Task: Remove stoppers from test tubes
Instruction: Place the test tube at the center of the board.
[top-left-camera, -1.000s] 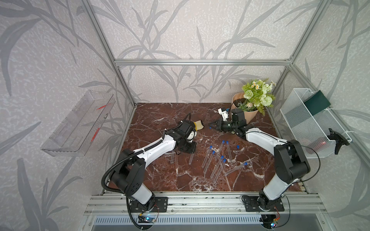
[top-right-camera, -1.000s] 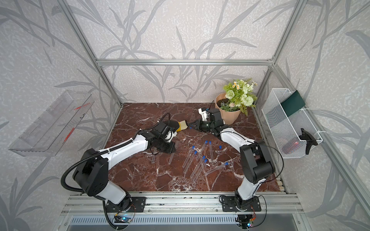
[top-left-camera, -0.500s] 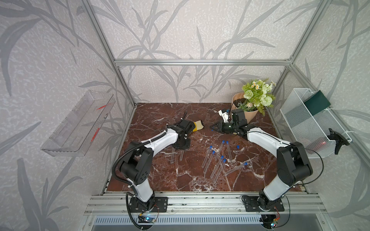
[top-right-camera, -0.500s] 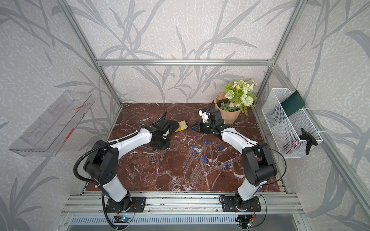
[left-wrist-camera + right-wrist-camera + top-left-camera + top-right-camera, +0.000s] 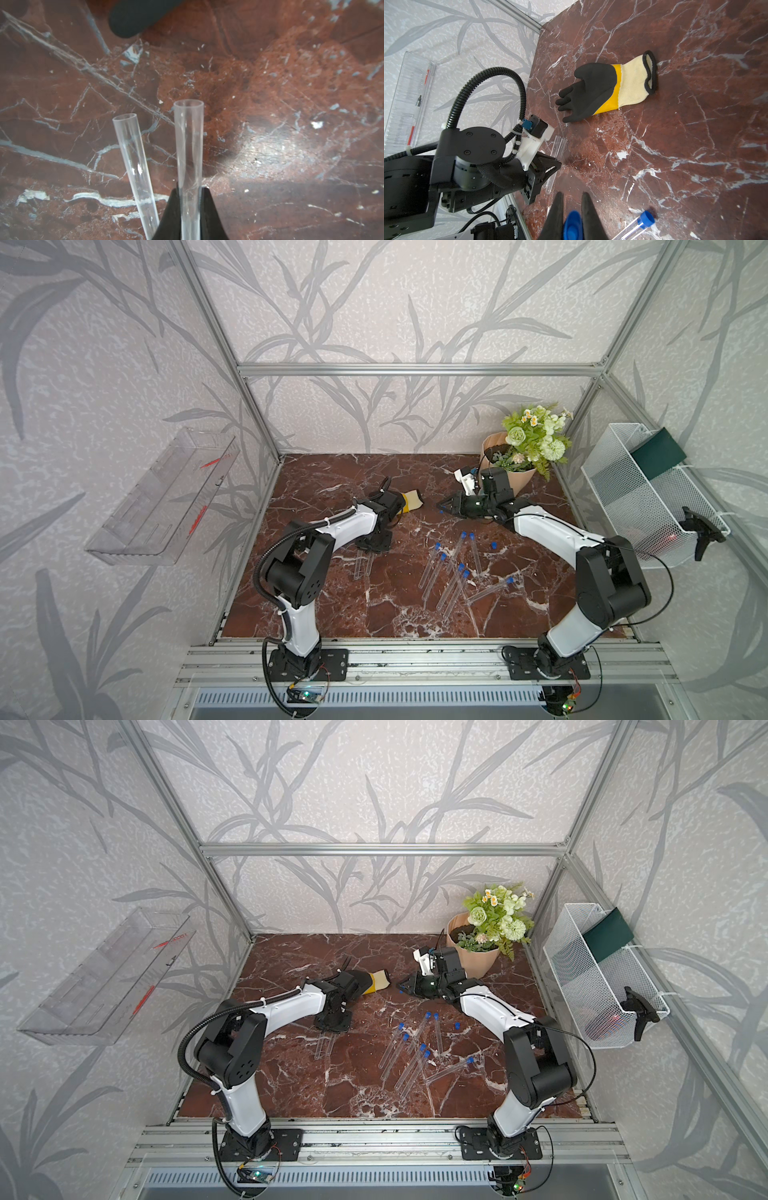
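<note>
My left gripper (image 5: 190, 188) is shut on a clear test tube (image 5: 188, 135) whose mouth is open, with no stopper in it. A second open tube (image 5: 133, 149) lies right beside it on the marble. In both top views this gripper (image 5: 372, 546) points down at the left-middle of the table. My right gripper (image 5: 572, 194) is shut on a blue stopper (image 5: 572, 224) and hovers at the back middle (image 5: 442, 506). Several stoppered test tubes (image 5: 449, 572) lie in a loose group at the centre. One loose stopper (image 5: 493, 545) rests to their right.
A black and yellow glove (image 5: 409, 502) lies behind the left gripper. A flower pot (image 5: 511, 481) stands at the back right. A white mesh basket (image 5: 648, 506) hangs on the right wall and a clear tray (image 5: 162, 497) on the left wall.
The left gripper has carried its open tube to the left, down beside the other open tube. The right gripper has barely moved and still holds the stopper.
</note>
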Tool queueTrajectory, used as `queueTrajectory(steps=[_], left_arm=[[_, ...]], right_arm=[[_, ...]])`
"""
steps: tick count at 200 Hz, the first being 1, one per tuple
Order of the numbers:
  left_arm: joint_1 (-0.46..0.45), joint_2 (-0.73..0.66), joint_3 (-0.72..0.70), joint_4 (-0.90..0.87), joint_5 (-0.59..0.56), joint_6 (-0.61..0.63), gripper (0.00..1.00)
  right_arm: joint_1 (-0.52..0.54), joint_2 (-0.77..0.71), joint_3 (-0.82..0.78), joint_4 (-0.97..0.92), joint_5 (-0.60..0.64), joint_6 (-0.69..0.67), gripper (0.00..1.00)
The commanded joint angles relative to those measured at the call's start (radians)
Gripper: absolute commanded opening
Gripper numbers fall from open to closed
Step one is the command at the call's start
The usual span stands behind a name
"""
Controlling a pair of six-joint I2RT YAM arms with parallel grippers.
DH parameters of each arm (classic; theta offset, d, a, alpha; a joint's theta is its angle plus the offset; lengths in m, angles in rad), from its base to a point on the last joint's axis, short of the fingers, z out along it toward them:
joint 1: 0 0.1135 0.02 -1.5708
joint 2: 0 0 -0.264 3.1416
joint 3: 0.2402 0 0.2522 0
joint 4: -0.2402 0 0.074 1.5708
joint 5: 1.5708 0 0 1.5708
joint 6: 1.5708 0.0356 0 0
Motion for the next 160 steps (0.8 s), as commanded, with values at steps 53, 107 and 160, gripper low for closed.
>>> queueTrajectory(steps=[53, 107, 160], left_arm=[[0.001, 0.022, -0.003, -0.006, 0.004, -0.059, 0.17], [0.001, 0.019, -0.012, 0.001, 0.013, -0.063, 0.27], [0.001, 0.005, 0.020, -0.025, 0.014, -0.050, 0.30]], right_arm=[[0.000, -0.055, -0.027, 0.012, 0.028, -0.008, 0.04], [-0.003, -0.090, -0.035, -0.017, 0.051, -0.021, 0.04], [-0.018, -0.163, -0.052, -0.131, 0.096, -0.067, 0.05]])
